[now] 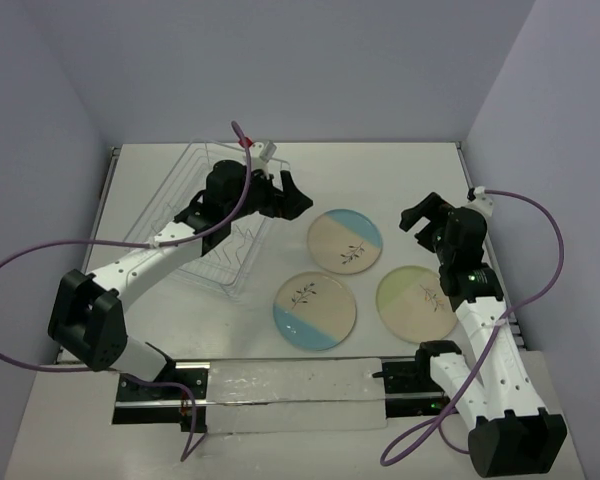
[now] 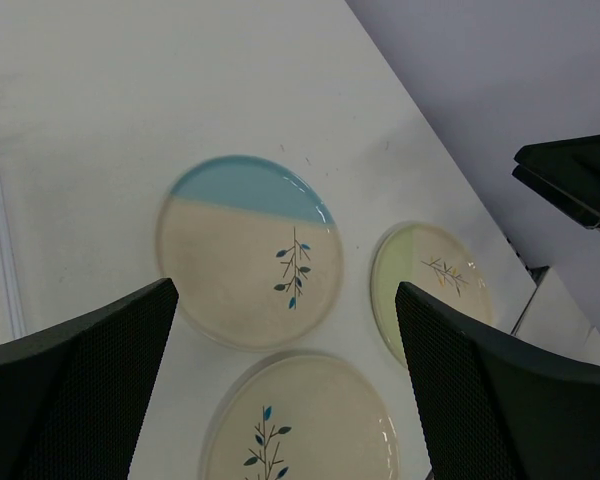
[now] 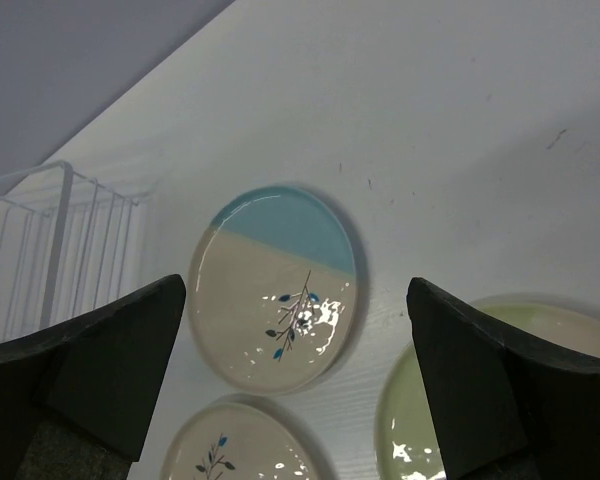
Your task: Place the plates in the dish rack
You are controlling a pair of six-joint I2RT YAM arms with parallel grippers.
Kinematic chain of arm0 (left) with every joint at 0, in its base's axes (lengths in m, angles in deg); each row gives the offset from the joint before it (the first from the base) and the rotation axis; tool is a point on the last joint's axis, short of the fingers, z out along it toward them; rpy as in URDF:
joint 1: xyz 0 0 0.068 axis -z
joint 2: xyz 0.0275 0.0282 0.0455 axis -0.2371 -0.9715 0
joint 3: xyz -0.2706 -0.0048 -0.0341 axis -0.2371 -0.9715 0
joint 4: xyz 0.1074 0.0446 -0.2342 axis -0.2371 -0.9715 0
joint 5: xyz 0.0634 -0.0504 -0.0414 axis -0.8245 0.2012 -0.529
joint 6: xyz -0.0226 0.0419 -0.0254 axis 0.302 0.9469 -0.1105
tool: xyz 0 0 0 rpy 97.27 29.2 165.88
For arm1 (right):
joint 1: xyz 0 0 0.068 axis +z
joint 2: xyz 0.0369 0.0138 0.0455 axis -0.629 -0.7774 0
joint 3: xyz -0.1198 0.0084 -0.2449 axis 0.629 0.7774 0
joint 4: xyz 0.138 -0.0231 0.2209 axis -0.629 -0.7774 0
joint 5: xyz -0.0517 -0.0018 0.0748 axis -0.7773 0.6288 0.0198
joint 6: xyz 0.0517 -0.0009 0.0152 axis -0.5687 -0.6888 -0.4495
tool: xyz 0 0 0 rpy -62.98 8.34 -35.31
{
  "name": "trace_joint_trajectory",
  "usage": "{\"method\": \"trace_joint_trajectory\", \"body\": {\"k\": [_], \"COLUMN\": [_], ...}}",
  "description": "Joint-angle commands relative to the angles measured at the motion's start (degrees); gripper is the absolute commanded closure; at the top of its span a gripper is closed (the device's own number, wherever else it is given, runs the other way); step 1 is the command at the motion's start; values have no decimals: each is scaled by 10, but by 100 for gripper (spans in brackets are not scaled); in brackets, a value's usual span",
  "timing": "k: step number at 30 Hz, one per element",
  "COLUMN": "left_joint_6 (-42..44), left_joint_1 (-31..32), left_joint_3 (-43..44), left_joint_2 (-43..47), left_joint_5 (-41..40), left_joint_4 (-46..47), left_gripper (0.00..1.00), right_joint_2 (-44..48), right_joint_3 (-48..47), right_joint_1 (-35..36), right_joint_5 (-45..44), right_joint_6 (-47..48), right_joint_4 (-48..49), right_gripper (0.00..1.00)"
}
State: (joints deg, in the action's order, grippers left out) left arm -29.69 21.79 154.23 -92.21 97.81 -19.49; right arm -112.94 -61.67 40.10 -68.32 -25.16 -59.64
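Three plates lie flat on the white table. A far blue-segment plate [image 1: 345, 241] [image 2: 248, 249] [image 3: 273, 286], a near blue-segment plate [image 1: 315, 310] [image 2: 300, 425] [image 3: 235, 445] and a green-segment plate [image 1: 416, 303] [image 2: 435, 285] [image 3: 500, 400]. The wire dish rack [image 1: 205, 215] stands at the left; its wires show in the right wrist view [image 3: 55, 245]. My left gripper [image 1: 292, 197] [image 2: 285, 380] is open and empty, above the table between rack and far plate. My right gripper [image 1: 422, 220] [image 3: 295, 375] is open and empty, raised right of the far plate.
A clear flat sheet [image 1: 295, 392] lies along the near edge between the arm bases. Purple cables [image 1: 20, 262] loop off both arms. Walls close the table on the left, back and right.
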Motion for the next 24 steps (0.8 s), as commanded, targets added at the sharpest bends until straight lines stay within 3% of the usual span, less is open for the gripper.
{"method": "trace_joint_trajectory", "body": {"k": [1, 13, 20, 24], "left_joint_6": [-12, -71, -91, -103], "left_joint_1": [6, 6, -2, -7], "left_joint_3": [25, 127, 188, 192], "left_joint_2": [-23, -204, -286, -314], "left_joint_5": [11, -3, -14, -7], "left_joint_4": [47, 18, 4, 14], "left_gripper": [1, 2, 7, 5], "right_joint_2": [6, -144, -241, -286], "right_joint_3": [4, 4, 11, 4], "right_joint_1": [-2, -2, -2, -1], "right_joint_5": [0, 41, 142, 149], "right_joint_6": [18, -1, -2, -4], "right_joint_4": [11, 44, 123, 132], "right_gripper": [0, 1, 6, 5]}}
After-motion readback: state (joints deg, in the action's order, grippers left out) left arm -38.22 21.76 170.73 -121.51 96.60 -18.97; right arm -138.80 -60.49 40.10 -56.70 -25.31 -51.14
